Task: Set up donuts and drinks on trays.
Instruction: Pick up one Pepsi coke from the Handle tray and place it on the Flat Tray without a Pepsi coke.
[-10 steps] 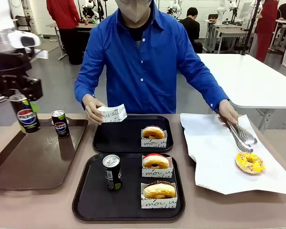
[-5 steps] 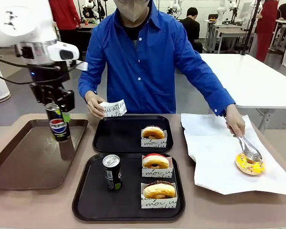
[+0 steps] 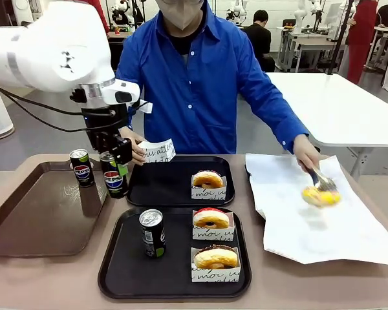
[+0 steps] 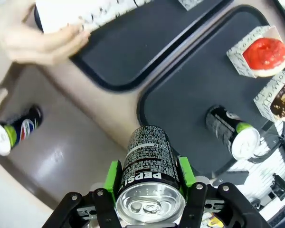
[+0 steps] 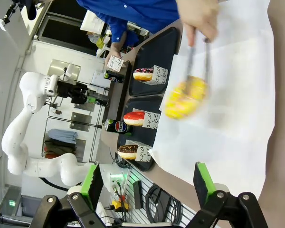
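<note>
Left tool (image 4: 149,172) pinching a Pepsi can (image 3: 115,182) by its sides, upright, over the gap between brown tray (image 3: 26,226) and far black tray (image 3: 158,190). Right tool (image 5: 147,183) spread wide, empty. Near black tray (image 3: 123,265) holds one can (image 3: 152,232) and two donuts (image 3: 211,219). Person's tongs (image 3: 315,177) hold a yellow donut (image 3: 321,196).

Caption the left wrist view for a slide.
Left gripper grips a Pepsi can between the brown tray and the black trays.
</note>
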